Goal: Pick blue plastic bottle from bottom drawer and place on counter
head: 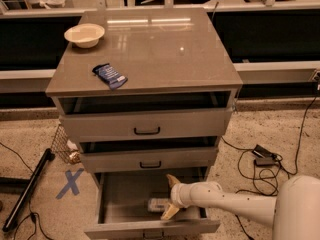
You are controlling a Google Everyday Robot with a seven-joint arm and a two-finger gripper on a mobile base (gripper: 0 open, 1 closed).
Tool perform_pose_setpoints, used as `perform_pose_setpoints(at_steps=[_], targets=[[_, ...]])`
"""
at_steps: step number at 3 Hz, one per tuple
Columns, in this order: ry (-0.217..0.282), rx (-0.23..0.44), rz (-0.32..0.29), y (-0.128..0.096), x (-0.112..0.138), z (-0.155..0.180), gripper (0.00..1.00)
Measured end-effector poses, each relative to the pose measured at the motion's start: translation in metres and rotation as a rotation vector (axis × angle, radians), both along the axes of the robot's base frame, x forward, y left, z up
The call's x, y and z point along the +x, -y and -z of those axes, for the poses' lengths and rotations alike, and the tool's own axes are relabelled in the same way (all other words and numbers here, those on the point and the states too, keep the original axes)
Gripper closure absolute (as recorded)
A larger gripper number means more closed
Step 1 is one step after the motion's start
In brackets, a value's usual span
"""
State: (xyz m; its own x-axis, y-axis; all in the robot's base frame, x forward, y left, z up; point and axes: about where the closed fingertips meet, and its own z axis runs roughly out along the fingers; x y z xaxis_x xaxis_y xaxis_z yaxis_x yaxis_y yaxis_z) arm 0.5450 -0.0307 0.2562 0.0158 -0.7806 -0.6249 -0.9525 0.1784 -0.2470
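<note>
Shows the gripper (169,198) inside the pulled-out bottom drawer (150,229), fingers spread wide, clasping nothing. Puts the blue plastic bottle (157,204) flat on the drawer floor just beside it, label print unreadable. Has a dark blue snack packet (109,75) and a cream bowl (84,34) on the counter (165,54).

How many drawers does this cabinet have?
3: top drawer under the counter, middle drawer below it, bottom drawer pulled furthest out, where the gripper reaches in, jaws open astride the blue plastic bottle.
</note>
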Motion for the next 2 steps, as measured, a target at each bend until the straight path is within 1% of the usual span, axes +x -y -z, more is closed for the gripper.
perform_pose_setpoints(at_steps=[1, 2], targets=[[-0.025, 0.026, 0.037, 0.013, 0.018, 0.023, 0.0], [-0.065, 0.045, 0.067, 0.03, 0.032, 0.045, 0.12]])
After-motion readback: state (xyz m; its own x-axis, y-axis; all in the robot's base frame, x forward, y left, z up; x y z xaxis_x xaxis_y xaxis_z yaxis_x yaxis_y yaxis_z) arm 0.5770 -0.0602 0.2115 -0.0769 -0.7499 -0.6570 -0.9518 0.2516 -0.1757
